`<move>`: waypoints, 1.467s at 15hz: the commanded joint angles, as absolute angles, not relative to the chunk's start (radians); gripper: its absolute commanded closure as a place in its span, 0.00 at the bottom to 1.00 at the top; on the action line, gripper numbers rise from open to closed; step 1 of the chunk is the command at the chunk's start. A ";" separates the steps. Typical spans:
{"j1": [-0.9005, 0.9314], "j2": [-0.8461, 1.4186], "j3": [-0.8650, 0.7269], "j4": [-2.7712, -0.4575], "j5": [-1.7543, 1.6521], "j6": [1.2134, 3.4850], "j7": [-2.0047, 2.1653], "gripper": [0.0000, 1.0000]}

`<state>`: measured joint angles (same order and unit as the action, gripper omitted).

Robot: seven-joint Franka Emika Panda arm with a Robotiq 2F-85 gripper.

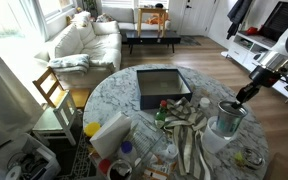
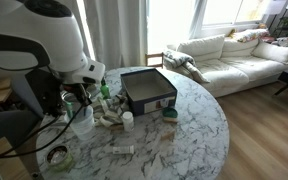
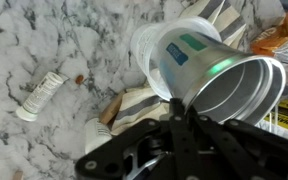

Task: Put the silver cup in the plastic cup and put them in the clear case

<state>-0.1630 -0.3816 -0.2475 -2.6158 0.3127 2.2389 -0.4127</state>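
My gripper (image 3: 181,103) is shut on the near rim of the silver cup (image 3: 239,92), a shiny metal cup whose open mouth faces the wrist camera. The whitish plastic cup (image 3: 179,50) lies right behind it and overlaps it; I cannot tell whether one sits inside the other. In an exterior view the gripper (image 1: 244,97) reaches down to the cups (image 1: 227,118) near the table's edge. They also show beside the arm in an exterior view (image 2: 81,118). The clear case, a dark blue box with a light inside, stands open near the middle of the marble table.
A striped cloth (image 1: 189,138) (image 3: 134,105) lies under and beside the cups. A white-and-yellow carton (image 1: 109,133), small bottles (image 2: 127,119) and a white tube (image 3: 39,96) litter the table. A wooden chair (image 1: 52,92) stands at the table's edge.
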 commanded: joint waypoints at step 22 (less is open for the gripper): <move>-0.137 -0.293 -0.258 -2.735 0.290 2.455 -0.361 0.00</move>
